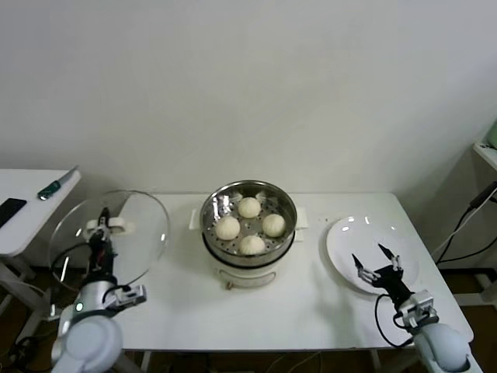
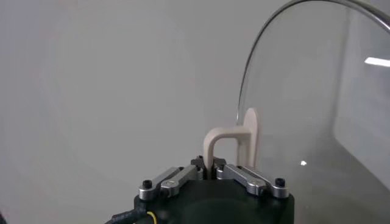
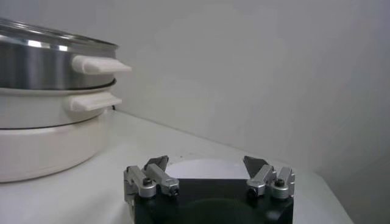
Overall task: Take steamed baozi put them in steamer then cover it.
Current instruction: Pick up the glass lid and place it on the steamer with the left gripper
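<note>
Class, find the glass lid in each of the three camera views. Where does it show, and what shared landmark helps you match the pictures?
Head view: the lid is held up on edge at the left, the left pincer shut on its handle.
Left wrist view: the lid fills the side beyond its handle.
Right wrist view: not in it.
Shared landmark: the steamer in head and right wrist views.

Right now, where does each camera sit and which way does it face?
Head view: high on the robot, looking down at the table, steamer, both arms.
Left wrist view: behind the left claw, shut on the cover handle, facing the wall.
Right wrist view: low behind the open right claw over the plate, facing the wall, steamer at the left edge.
Shared: head and right wrist views both show steamer and plate.
</note>
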